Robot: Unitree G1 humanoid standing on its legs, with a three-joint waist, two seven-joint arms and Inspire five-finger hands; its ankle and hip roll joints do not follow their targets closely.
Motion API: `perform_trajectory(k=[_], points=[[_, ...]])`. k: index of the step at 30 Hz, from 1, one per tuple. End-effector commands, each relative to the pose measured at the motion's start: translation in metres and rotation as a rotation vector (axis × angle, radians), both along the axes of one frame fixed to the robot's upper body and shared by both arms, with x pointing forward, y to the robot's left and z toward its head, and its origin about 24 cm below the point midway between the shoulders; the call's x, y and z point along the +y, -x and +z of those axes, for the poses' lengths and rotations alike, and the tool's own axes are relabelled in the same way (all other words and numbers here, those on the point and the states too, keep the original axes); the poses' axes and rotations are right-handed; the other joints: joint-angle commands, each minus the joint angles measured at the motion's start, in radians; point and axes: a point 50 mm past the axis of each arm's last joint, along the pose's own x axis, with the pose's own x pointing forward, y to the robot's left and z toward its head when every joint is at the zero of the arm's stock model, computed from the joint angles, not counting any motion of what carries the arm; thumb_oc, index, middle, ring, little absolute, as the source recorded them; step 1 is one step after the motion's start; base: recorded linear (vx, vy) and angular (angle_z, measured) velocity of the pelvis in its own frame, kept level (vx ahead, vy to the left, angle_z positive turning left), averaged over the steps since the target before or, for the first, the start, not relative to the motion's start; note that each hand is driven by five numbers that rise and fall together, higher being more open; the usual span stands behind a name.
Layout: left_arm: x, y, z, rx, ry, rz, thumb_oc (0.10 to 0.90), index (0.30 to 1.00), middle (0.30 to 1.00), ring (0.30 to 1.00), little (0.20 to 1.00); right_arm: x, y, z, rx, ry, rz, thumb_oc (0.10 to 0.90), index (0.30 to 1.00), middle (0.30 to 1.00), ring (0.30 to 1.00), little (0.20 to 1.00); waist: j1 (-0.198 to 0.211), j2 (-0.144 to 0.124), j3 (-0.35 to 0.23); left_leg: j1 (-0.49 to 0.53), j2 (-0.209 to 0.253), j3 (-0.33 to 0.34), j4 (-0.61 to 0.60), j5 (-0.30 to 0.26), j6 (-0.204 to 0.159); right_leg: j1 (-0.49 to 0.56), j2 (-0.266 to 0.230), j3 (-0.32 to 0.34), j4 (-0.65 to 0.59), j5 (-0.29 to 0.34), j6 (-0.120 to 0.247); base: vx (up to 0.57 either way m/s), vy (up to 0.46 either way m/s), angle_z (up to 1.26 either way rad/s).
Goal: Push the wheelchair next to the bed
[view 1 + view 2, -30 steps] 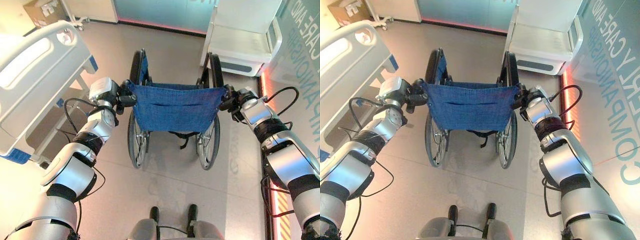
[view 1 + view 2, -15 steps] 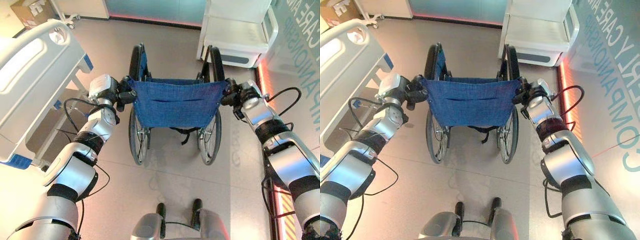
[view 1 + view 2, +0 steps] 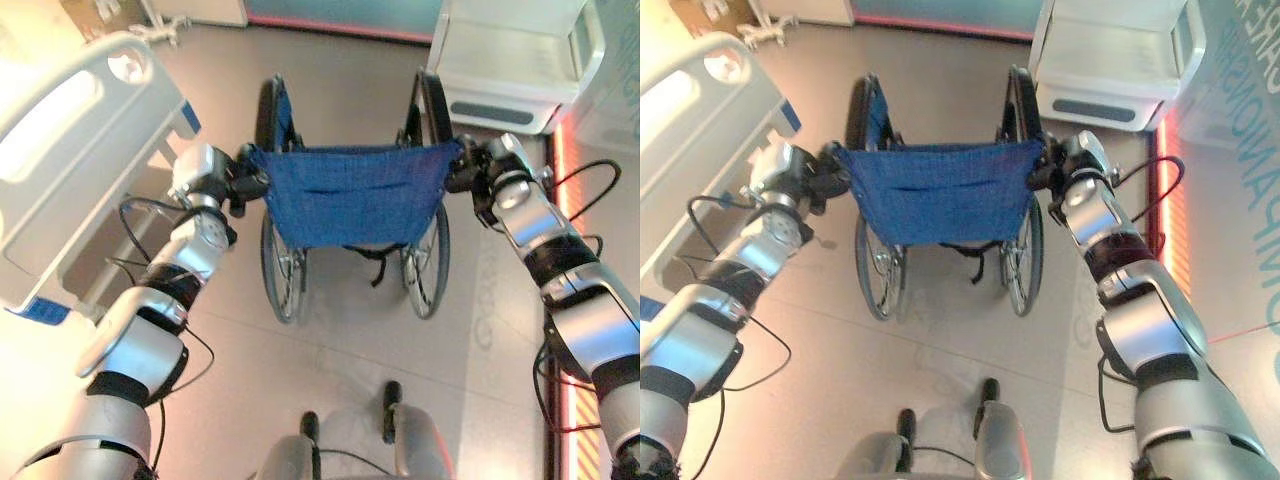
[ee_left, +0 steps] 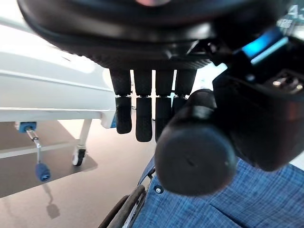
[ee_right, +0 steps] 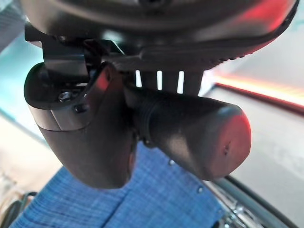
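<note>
Both hands, left hand (image 3: 243,182) and right hand (image 3: 468,172), stay clamped on the wheelchair (image 3: 350,195) handles as I roll it farther forward, bed (image 3: 70,150) alongside left.

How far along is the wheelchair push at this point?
Done: both hands have the push handles, the left hand and right hand each curled round a grip, as the wrist views show. In hand: the wheelchair stands on open floor, with the bed to the robot's left and a gap between them. Left: bringing it alongside the bed and letting go.
</note>
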Motion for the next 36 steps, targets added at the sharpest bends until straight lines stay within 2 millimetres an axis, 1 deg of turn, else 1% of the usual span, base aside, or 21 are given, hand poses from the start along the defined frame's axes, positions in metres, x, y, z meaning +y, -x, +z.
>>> perform_trajectory(k=[1,2,3,4,5,8,9,12,13,14,15,18,19,22,23,27,30,31,33,35,36], points=[[-0.027,0.000,0.008,-0.093,-0.054,-0.205,0.400,0.300,0.300,0.300,0.300,-0.025,0.008,-0.006,0.053,0.177,0.038,0.400,0.300,0.300,0.300,0.300,-0.076,-0.035,-0.045,0.159,0.067,0.030,0.047,0.154,-0.026,-0.004,-0.005,0.012,-0.110,0.061,0.014,0.51,-0.350,0.33],[-0.028,0.001,0.006,-0.105,-0.042,-0.204,0.400,0.300,0.300,0.300,0.300,-0.023,0.009,-0.009,0.043,0.185,0.043,0.400,0.300,0.300,0.300,0.300,-0.050,-0.050,-0.035,0.073,0.037,0.024,0.103,0.149,-0.007,0.058,0.007,0.010,-0.125,0.037,-0.001,0.49,-0.325,0.37],[-0.028,0.001,0.005,-0.108,-0.039,-0.204,0.400,0.300,0.300,0.300,0.300,-0.023,0.009,-0.010,0.040,0.187,0.044,0.400,0.300,0.300,0.300,0.300,-0.044,-0.051,-0.031,0.055,0.029,0.020,0.109,0.145,-0.002,0.070,0.010,0.012,-0.126,0.032,-0.002,0.49,-0.239,0.05],[-0.028,0.002,0.005,-0.116,-0.034,-0.200,0.400,0.300,0.300,0.300,0.300,-0.019,0.008,-0.012,0.035,0.191,0.051,0.400,0.300,0.300,0.300,0.300,-0.019,-0.054,-0.017,0.004,-0.025,-0.001,0.094,0.118,0.019,0.107,0.023,0.027,-0.127,0.018,-0.002,0.43,-0.116,-0.22],[-0.029,0.003,0.003,-0.126,-0.032,-0.200,0.400,0.300,0.300,0.300,0.300,-0.016,0.008,-0.012,0.025,0.184,0.055,0.400,0.300,0.300,0.300,0.300,0.001,-0.054,-0.001,-0.040,-0.059,-0.004,0.063,0.106,0.030,0.145,0.034,0.038,-0.130,0.007,0.002,0.46,-0.096,-0.27],[-0.031,0.005,0.002,-0.141,-0.021,-0.206,0.400,0.300,0.300,0.300,0.300,-0.012,0.008,-0.011,0.007,0.200,0.060,0.400,0.300,0.300,0.300,0.300,0.031,-0.047,0.024,-0.109,-0.114,-0.005,0.014,0.105,0.034,0.196,0.053,0.049,-0.136,-0.016,0.002,0.36,-0.018,0.20],[-0.031,0.005,0.003,-0.153,-0.013,-0.205,0.400,0.300,0.300,0.300,0.300,-0.007,0.008,-0.009,-0.007,0.206,0.065,0.400,0.300,0.300,0.300,0.300,0.053,-0.036,0.036,-0.176,-0.146,-0.006,-0.019,0.138,0.022,0.225,0.075,0.057,-0.141,-0.032,0.000,0.49,-0.003,-0.03],[-0.023,0.009,0.004,-0.160,-0.009,-0.194,0.400,0.300,0.300,0.300,0.300,-0.002,0.009,-0.002,-0.045,0.214,0.092,0.400,0.300,0.300,0.300,0.300,0.117,0.003,0.064,-0.319,-0.171,-0.013,-0.117,0.294,-0.014,0.318,0.146,0.106,-0.146,-0.086,-0.025,0.53,0.036,-0.42],[-0.021,0.010,0.004,-0.158,-0.009,-0.191,0.400,0.300,0.300,0.300,0.300,-0.001,0.009,-0.002,-0.046,0.214,0.098,0.400,0.300,0.300,0.300,0.300,0.124,0.006,0.064,-0.325,-0.172,-0.015,-0.133,0.307,-0.017,0.329,0.151,0.113,-0.145,-0.093,-0.026,0.60,0.102,-0.71],[-0.015,0.014,0.002,-0.153,-0.007,-0.178,0.400,0.300,0.300,0.300,0.300,0.000,0.010,0.001,-0.051,0.208,0.122,0.400,0.300,0.300,0.300,0.300,0.144,0.014,0.061,-0.342,-0.173,-0.020,-0.182,0.343,-0.023,0.358,0.169,0.139,-0.144,-0.114,-0.032,0.58,0.157,-0.82],[-0.009,0.017,0.002,-0.150,-0.009,-0.166,0.400,0.300,0.300,0.300,0.300,0.000,0.009,0.006,-0.062,0.204,0.144,0.400,0.300,0.300,0.300,0.300,0.160,0.023,0.053,-0.345,-0.172,-0.020,-0.222,0.352,-0.024,0.375,0.182,0.159,-0.137,-0.138,-0.036,0.57,0.171,-0.99],[0.000,0.019,0.006,-0.150,-0.023,-0.146,0.400,0.300,0.300,0.300,0.300,0.003,0.009,0.014,-0.089,0.207,0.185,0.400,0.300,0.300,0.300,0.300,0.171,0.030,0.036,-0.344,-0.169,-0.004,-0.206,0.326,-0.004,0.380,0.186,0.174,-0.085,-0.201,-0.041,0.52,0.258,-1.11],[0.003,0.018,0.008,-0.140,-0.028,-0.146,0.400,0.300,0.300,0.300,0.300,0.000,0.010,0.011,-0.096,0.201,0.181,0.400,0.300,0.300,0.300,0.300,0.172,0.021,0.019,-0.339,-0.172,0.009,-0.163,0.273,0.028,0.385,0.171,0.169,-0.046,-0.229,-0.036,0.47,0.224,-0.75],[0.004,0.017,0.008,-0.118,-0.054,-0.154,0.400,0.300,0.300,0.300,0.300,-0.003,0.013,-0.001,-0.080,0.197,0.185,0.400,0.300,0.300,0.300,0.300,0.183,-0.009,0.003,-0.334,-0.184,0.012,-0.080,0.205,0.059,0.403,0.122,0.120,-0.019,-0.218,-0.009,0.47,0.196,-0.34],[0.003,0.018,0.006,-0.107,-0.071,-0.157,0.400,0.300,0.300,0.300,0.300,-0.001,0.013,-0.006,-0.077,0.191,0.195,0.400,0.300,0.300,0.300,0.300,0.189,-0.020,-0.005,-0.310,-0.190,0.007,-0.062,0.179,0.077,0.399,0.089,0.091,0.010,-0.188,0.013,0.56,0.240,0.00],[0.008,0.018,0.010,-0.111,-0.120,-0.138,0.400,0.300,0.300,0.300,0.300,0.011,0.011,-0.007,-0.109,0.168,0.225,0.400,0.300,0.300,0.300,0.300,0.230,-0.042,-0.023,-0.287,-0.205,0.010,-0.064,0.163,0.103,0.436,0.012,0.036,0.049,-0.093,0.067,0.34,0.164,-0.39],[0.010,0.019,0.010,-0.110,-0.134,-0.133,0.400,0.300,0.300,0.300,0.300,0.013,0.009,-0.009,-0.109,0.164,0.227,0.400,0.300,0.300,0.300,0.300,0.252,-0.053,-0.042,-0.289,-0.219,0.020,-0.075,0.163,0.118,0.460,-0.002,0.025,0.079,-0.028,0.081,0.28,0.178,-0.62],[0.010,0.021,0.006,-0.099,-0.143,-0.139,0.400,0.300,0.300,0.300,0.300,0.010,0.010,-0.016,-0.098,0.163,0.217,0.400,0.300,0.300,0.300,0.300,0.257,-0.059,-0.055,-0.280,-0.226,0.038,-0.082,0.157,0.128,0.454,-0.006,0.005,0.109,0.016,0.088,0.24,0.145,-0.44],[0.011,0.023,0.000,-0.082,-0.140,-0.134,0.400,0.300,0.300,0.300,0.300,0.011,0.010,-0.024,-0.082,0.163,0.220,0.400,0.300,0.300,0.300,0.300,0.259,-0.064,-0.065,-0.252,-0.224,0.053,-0.098,0.151,0.129,0.437,-0.025,-0.017,0.105,0.045,0.093,0.34,0.167,-0.27],[0.010,0.024,-0.005,-0.069,-0.134,-0.131,0.400,0.300,0.300,0.300,0.300,0.011,0.010,-0.027,-0.069,0.172,0.221,0.400,0.300,0.300,0.300,0.300,0.252,-0.059,-0.069,-0.232,-0.226,0.052,-0.109,0.149,0.129,0.413,-0.018,-0.020,0.059,0.022,0.086,0.32,0.099,-0.23],[0.011,0.024,-0.010,-0.052,-0.124,-0.124,0.400,0.300,0.300,0.300,0.300,0.010,0.009,-0.028,-0.064,0.184,0.223,0.400,0.300,0.300,0.300,0.300,0.234,-0.047,-0.067,-0.200,-0.227,0.036,-0.120,0.147,0.122,0.351,-0.012,-0.022,-0.001,-0.002,0.078,0.26,0.039,-0.16]])
